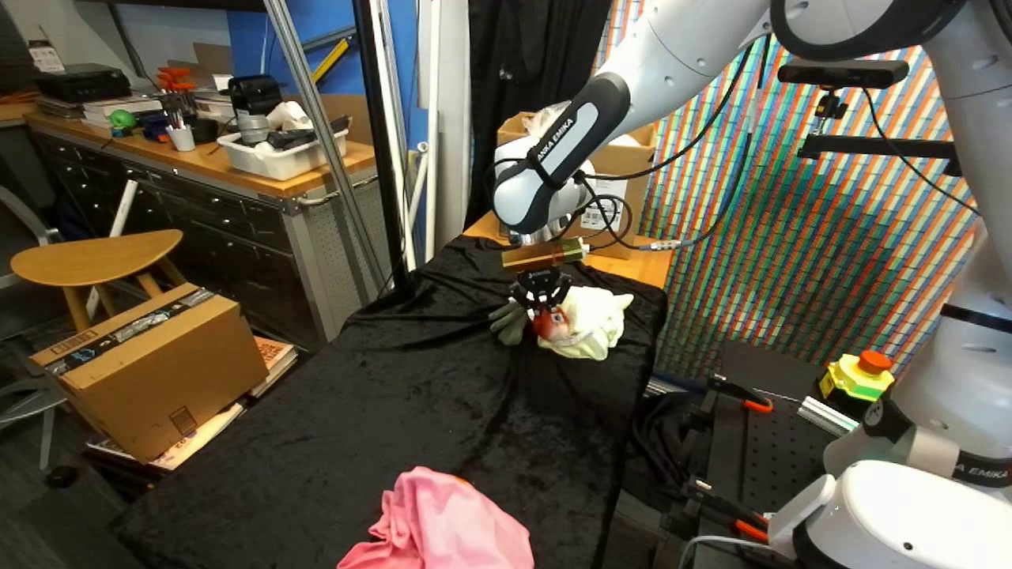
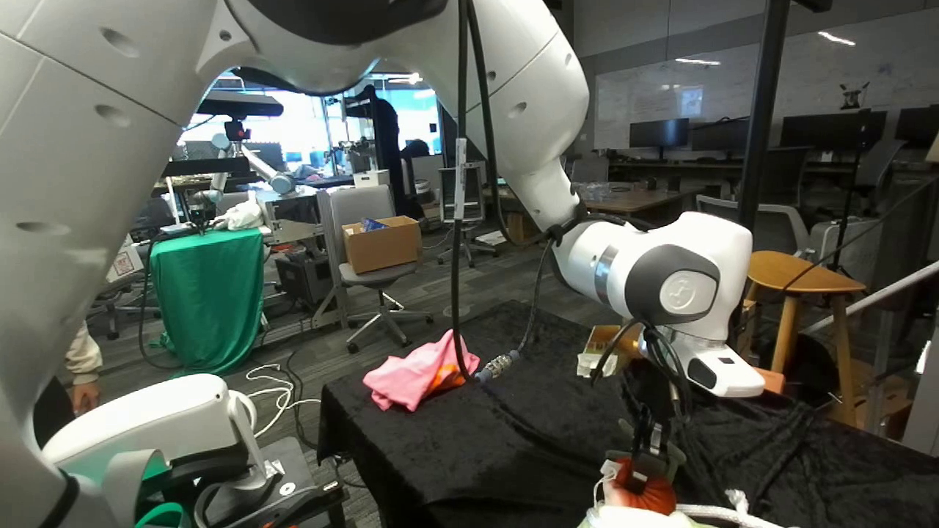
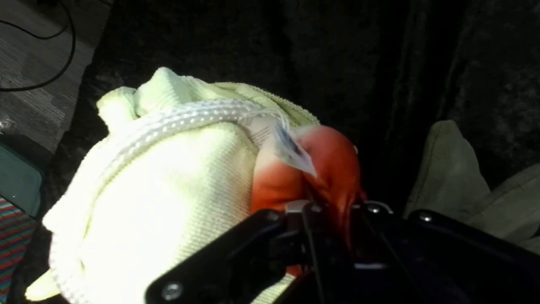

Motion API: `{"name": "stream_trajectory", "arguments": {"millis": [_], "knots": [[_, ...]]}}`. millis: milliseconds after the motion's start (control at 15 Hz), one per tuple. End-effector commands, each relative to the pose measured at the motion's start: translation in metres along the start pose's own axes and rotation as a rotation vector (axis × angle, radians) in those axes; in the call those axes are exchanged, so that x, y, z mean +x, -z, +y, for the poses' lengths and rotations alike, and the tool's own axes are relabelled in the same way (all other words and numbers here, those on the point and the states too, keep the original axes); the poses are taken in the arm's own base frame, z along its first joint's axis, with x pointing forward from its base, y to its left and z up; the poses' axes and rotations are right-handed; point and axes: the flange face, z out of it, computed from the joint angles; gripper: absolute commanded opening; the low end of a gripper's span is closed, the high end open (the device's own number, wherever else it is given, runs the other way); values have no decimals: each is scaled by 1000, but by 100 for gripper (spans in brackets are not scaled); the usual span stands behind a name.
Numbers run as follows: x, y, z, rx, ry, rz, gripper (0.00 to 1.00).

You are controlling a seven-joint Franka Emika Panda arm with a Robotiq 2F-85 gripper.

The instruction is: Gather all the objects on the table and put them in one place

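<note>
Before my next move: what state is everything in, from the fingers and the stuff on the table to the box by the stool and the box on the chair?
Fingers: closed on the red item
Red item: pinched; lifted or not, unclear
Yellow cloth: bunched up
Rope: curved over the yellow cloth
Glove: lying on the black cloth
Black cloth: spread out, wrinkled
Pink cloth: crumpled, away from the yellow cloth
Stool box: taped shut
Chair box: open

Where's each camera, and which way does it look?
In an exterior view: high near the pink cloth, facing the pale cloth across the table; arm upper right.
In an exterior view: near the pale cloth, facing a gray chair beyond; arm arches across.
Wrist view: on the arm's end, looking down at the red thing; jaws show below.
The pink cloth shows in both exterior views.
</note>
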Motion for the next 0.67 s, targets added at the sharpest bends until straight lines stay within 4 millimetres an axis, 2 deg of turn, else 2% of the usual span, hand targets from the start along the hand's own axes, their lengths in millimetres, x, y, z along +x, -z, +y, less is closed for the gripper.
{"name": "stream_trajectory", "arguments": {"millis": [0,67,133,200,600], "knots": [[1,1,-4,28,-1,-21,8],[0,3,-5,38,12,-24,9],[-2,4,-6,48,26,-27,37],[-4,5,-8,51,42,-32,37],[-13,10,-12,48,78,-28,83]]}}
